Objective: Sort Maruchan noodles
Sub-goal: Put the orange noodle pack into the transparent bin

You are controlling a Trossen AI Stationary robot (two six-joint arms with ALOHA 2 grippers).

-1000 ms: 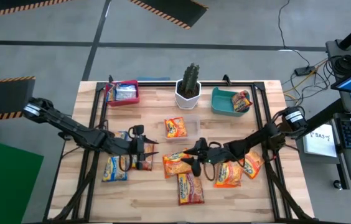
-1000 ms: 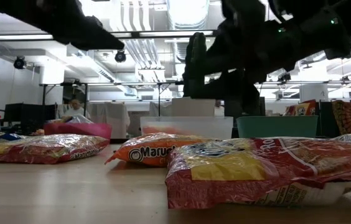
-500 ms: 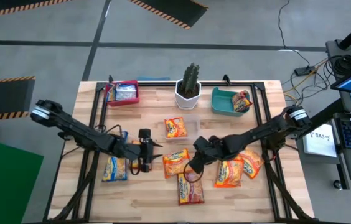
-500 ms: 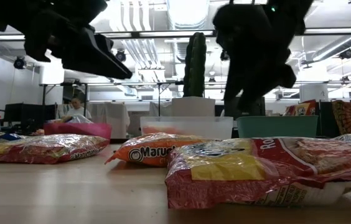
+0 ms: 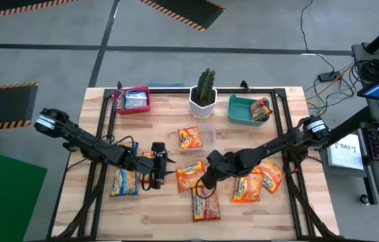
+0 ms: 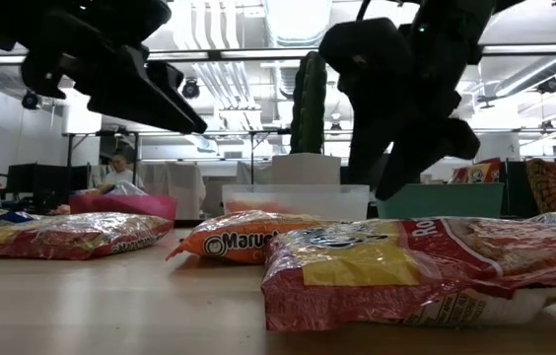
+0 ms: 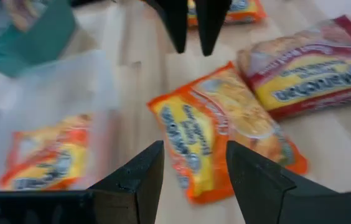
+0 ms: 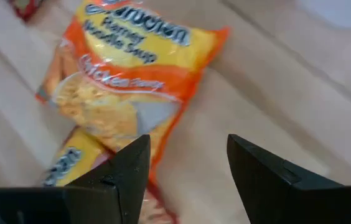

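Hands are hovering over the bench (image 5: 243, 208): left hand (image 5: 165, 168) and right hand (image 5: 201, 183) (both with fingers apart) are flanking an orange noodle packet (image 5: 188, 176), gripping nothing.

Left hand (image 5: 163, 168) open, low over mid-table, right hand (image 5: 203, 182) open, facing it, both arms extended inward

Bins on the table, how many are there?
3: a red bin at the far left, a teal bin at the far right, and a clear bin mid-table, in front of the cactus pot. None seems hidden.
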